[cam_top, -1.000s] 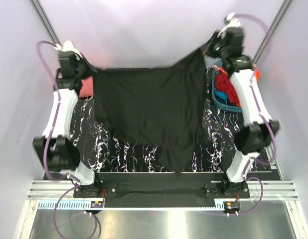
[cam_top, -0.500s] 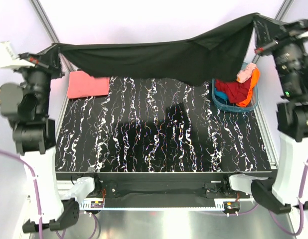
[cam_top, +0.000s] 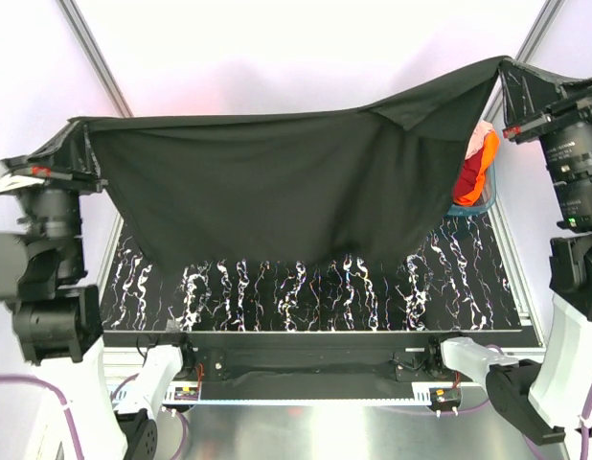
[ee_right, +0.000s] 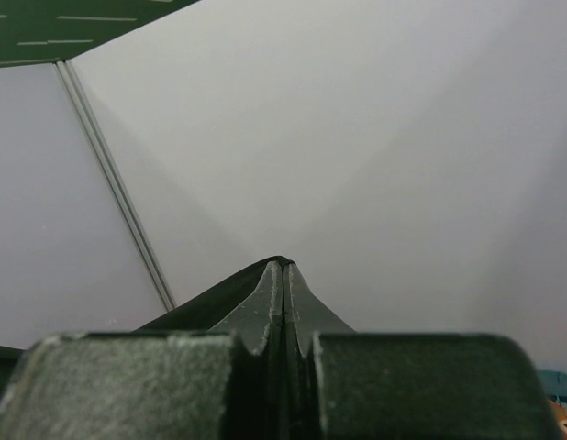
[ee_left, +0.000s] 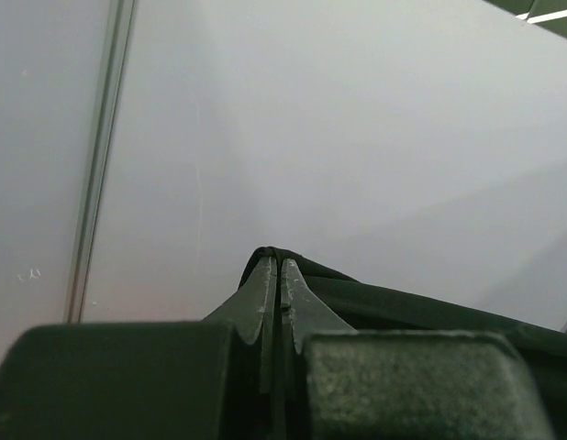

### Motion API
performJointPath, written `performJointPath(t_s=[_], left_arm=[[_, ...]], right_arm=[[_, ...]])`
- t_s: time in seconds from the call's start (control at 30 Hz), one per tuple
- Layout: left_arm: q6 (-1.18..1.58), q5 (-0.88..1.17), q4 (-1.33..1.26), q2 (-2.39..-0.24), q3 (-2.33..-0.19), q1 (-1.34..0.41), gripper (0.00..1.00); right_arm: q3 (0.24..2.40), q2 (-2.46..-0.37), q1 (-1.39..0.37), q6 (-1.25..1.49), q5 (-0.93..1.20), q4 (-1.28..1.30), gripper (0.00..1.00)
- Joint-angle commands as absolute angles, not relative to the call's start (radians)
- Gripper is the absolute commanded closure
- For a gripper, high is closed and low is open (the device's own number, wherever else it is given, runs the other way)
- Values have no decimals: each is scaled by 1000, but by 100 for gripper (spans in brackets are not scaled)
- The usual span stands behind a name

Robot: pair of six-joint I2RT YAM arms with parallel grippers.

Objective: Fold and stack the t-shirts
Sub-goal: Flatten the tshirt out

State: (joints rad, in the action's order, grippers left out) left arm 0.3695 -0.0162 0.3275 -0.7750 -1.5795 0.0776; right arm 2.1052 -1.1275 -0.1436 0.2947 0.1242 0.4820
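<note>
Between our two pincers the black t-shirt (cam_top: pixel 277 192) hangs spread like a curtain, its hem well below them over the marbled table (cam_top: pixel 468 287). Our left pincer (cam_top: pixel 74 126) is pinched tight on one upper corner and our right pincer (cam_top: pixel 505 69) on the other, higher up. Both wrist views show fingers pressed together over a fold of black cloth. We judge this the spreading step before folding. Next we should lay the shirt flat beneath both pincers, holding it taut.
</note>
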Motion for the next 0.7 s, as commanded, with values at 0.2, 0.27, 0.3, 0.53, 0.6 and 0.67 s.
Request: performJointPath(t_s=[0.2, 0.27, 0.3, 0.53, 0.6, 0.67], left_arm=[[348, -69, 244, -929, -1488, 84, 100], [353, -71, 232, -960, -1512, 84, 100], [354, -71, 223, -982, -1529, 84, 100], [347, -72, 209, -1077, -1643, 84, 100], [348, -69, 215, -1072, -1655, 84, 100], [342, -72, 230, -1054, -1670, 84, 100]], right_arm=[[2101, -1288, -140, 272, 127, 403, 100], [2135, -1343, -138, 264, 124, 400, 100], [2167, -1362, -138, 256, 121, 402, 100], [2293, -1459, -138, 249, 110, 400, 100], [2310, -1457, -138, 253, 110, 403, 100], [2313, -1436, -138, 253, 104, 408, 100]])
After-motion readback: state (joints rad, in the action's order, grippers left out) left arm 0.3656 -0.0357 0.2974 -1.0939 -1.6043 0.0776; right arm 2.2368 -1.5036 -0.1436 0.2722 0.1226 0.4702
